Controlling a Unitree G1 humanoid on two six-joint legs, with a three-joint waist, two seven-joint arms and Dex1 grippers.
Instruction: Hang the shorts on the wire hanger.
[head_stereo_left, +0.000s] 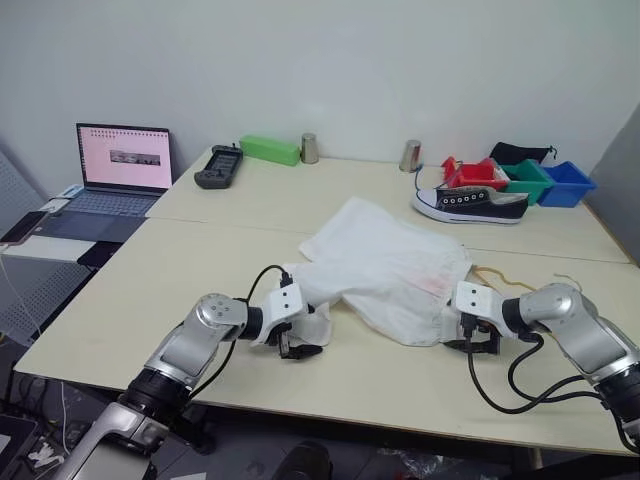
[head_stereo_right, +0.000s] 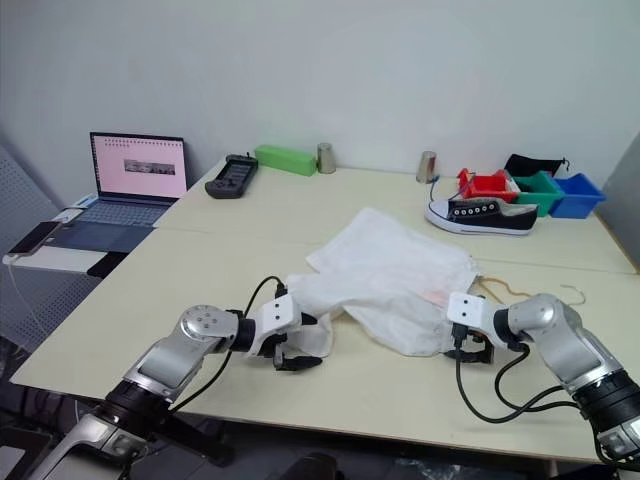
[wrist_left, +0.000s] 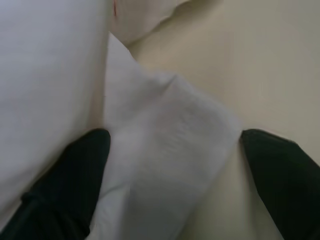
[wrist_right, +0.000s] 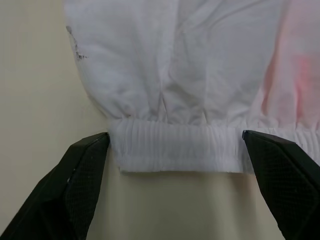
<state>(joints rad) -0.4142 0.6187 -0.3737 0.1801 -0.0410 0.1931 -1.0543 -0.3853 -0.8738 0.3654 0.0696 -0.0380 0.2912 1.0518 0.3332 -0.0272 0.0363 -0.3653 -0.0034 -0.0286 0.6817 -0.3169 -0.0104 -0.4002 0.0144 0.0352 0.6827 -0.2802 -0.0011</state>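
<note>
On the near half of the pale table (head_stereo_left: 150, 290): the shorts (head_stereo_left: 385, 265), white thin fabric, lying crumpled and spread flat, a faint pink-red mark toward their right side.

Left gripper (head_stereo_left: 300, 347): at the shorts' left near corner, fingers (wrist_left: 65, 185) spread wide apart, a fold of the white cloth lying between them; not closed on it.

Right gripper (head_stereo_left: 480, 343): at the shorts' right near edge, fingers (wrist_right: 75, 180) likewise wide apart, straddling a stretch of the gathered waistband, which sits flat on the table between them; not clamped.

Wire hanger (head_stereo_left: 500, 275): thin yellow-orange wire, on the table just right of the shorts and partly hidden under them, beside the right forearm.

Far right of the table: a black-and-white sneaker (head_stereo_left: 470, 203); behind it, red (head_stereo_left: 475, 175), green (head_stereo_left: 528, 180) and blue (head_stereo_left: 566, 184) bins in a row.

Far edge, by the wall: a green box (head_stereo_left: 270, 150), two metal cups (head_stereo_left: 310, 148), a black handheld controller (head_stereo_left: 218, 166).

Left of the table, on a separate stand: an open laptop (head_stereo_left: 120, 170), and a phone (head_stereo_left: 25, 226) near it.
</note>
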